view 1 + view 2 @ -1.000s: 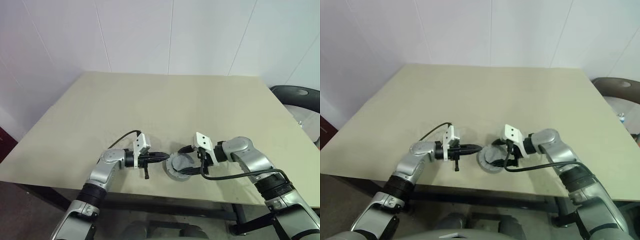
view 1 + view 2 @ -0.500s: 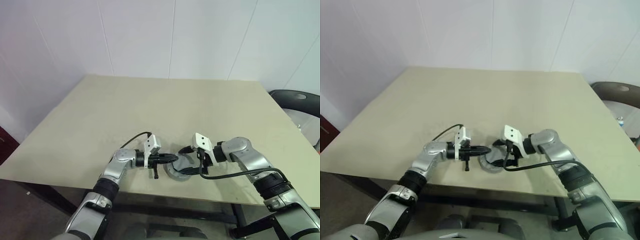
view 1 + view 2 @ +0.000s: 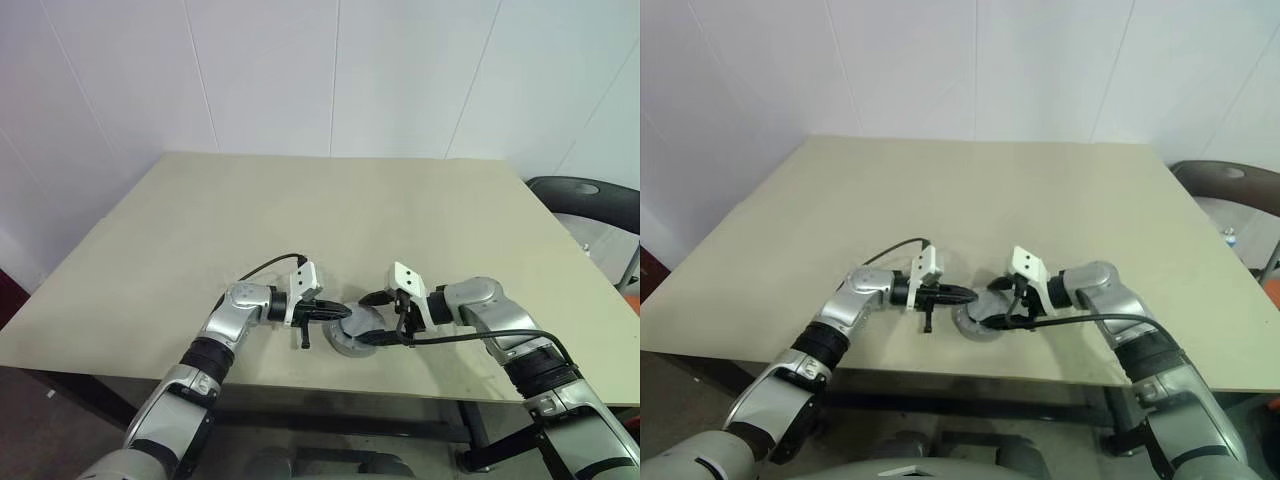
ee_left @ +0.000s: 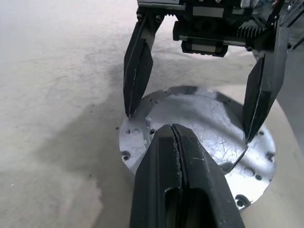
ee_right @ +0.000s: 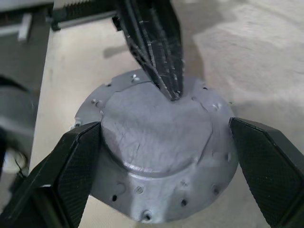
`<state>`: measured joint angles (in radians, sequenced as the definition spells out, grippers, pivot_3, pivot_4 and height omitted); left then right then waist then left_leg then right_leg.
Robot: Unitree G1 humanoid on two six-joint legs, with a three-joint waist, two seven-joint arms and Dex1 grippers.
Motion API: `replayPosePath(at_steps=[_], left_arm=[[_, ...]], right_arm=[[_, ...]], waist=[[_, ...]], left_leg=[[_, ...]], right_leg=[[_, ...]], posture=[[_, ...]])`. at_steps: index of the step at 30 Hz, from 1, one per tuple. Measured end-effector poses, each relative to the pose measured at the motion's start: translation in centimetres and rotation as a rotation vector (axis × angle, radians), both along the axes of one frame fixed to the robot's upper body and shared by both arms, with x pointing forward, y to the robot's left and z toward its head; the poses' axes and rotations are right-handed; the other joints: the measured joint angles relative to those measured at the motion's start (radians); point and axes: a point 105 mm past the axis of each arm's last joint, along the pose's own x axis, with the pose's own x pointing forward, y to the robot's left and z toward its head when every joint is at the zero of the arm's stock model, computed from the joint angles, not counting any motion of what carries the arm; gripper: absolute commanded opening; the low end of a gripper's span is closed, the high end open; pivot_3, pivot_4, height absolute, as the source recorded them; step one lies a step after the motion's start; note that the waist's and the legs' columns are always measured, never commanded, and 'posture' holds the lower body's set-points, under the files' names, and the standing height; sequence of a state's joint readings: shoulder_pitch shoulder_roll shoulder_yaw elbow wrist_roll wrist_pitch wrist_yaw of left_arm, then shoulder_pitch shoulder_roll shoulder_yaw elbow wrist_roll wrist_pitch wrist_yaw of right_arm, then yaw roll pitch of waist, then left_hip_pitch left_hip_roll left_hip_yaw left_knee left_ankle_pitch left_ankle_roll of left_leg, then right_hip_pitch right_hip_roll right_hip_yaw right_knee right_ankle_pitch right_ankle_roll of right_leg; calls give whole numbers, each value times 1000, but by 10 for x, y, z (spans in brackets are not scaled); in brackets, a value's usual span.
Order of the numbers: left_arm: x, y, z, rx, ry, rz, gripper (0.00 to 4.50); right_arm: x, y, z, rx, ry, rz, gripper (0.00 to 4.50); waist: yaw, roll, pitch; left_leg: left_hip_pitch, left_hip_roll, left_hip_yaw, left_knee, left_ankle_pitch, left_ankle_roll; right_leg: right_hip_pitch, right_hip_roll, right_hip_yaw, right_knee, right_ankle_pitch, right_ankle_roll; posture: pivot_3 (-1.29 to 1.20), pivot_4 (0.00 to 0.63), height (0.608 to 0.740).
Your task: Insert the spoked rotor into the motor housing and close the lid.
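The lid (image 3: 360, 328) lies plain grey face up, flat on the motor housing, whose grey wall (image 3: 345, 348) shows just under it near the table's front edge. The spoked rotor is hidden. My left gripper (image 3: 345, 313) is shut; its joined tips (image 5: 173, 92) rest on or just above the lid's (image 5: 156, 130) raised middle, near its left side. My right gripper (image 3: 378, 320) is open, one finger (image 4: 137, 66) on each side of the lid's (image 4: 204, 118) rim. Whether they touch the rim I cannot tell.
The beige table (image 3: 300, 220) stretches away to a white wall. Its front edge runs close below the housing. A black chair (image 3: 590, 195) stands off the table's right rear corner.
My left gripper has moved right, from beside the lid to over its top, still shut. The right gripper has stayed open around the lid. The camera has shifted a little.
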<state>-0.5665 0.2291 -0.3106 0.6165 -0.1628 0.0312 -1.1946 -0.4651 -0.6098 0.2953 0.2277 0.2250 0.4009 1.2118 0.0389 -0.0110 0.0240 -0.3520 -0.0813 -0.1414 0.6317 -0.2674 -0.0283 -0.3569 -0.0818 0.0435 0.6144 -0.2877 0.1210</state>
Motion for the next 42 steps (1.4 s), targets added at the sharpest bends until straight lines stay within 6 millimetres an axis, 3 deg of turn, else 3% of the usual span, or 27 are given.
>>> replayPosePath(at_steps=[4, 9, 10, 19, 29, 38, 42], left_arm=[[3, 4, 1, 18, 14, 11, 0], [9, 28, -15, 125, 58, 71, 0], [7, 33, -23, 134, 96, 89, 0], [4, 23, -20, 114, 88, 41, 0], [6, 24, -17, 47, 107, 83, 0], [16, 27, 5, -169, 131, 173, 0], [22, 19, 29, -347, 153, 200, 0]], right_arm=[[5, -10, 4, 27, 39, -58, 4462], [20, -55, 19, 50, 97, -254, 4462], [21, -55, 24, 72, 109, -261, 4462], [8, -55, 28, 248, 316, -296, 4462], [4, -58, 24, 258, 361, -326, 4462], [-7, -78, 14, 226, 435, -372, 4462], [-15, -84, 11, 225, 484, -376, 4462]], waist=[[-1, 1, 1], [1, 4, 3], [1, 5, 3], [31, 6, 3], [28, 7, 5], [23, 6, 8], [23, 6, 8]], left_leg=[[0, 2, 0, 0, 0, 0], [-2, 2, 2, 1, 0, 0], [-3, 0, 3, 1, 1, 1], [-16, -1, 2, -1, 1, 6], [-17, -2, 3, 0, 1, 6], [-30, -2, 4, -1, 1, 6], [-38, -2, 4, 0, 2, 5]], right_leg=[[-1, 1, -1, 0, 0, 0], [-3, 0, -1, 1, 0, 0], [-5, 0, -1, 2, 3, 1], [-18, -2, -2, 1, 10, 3], [-18, -2, -2, 1, 11, 4], [-32, -2, 0, 3, 13, 5], [-38, -2, 0, 5, 14, 4]], posture=[[0, 0, 740], [0, 0, 740], [0, 0, 740], [0, 0, 740], [0, 0, 740], [0, 0, 740], [0, 0, 740]])
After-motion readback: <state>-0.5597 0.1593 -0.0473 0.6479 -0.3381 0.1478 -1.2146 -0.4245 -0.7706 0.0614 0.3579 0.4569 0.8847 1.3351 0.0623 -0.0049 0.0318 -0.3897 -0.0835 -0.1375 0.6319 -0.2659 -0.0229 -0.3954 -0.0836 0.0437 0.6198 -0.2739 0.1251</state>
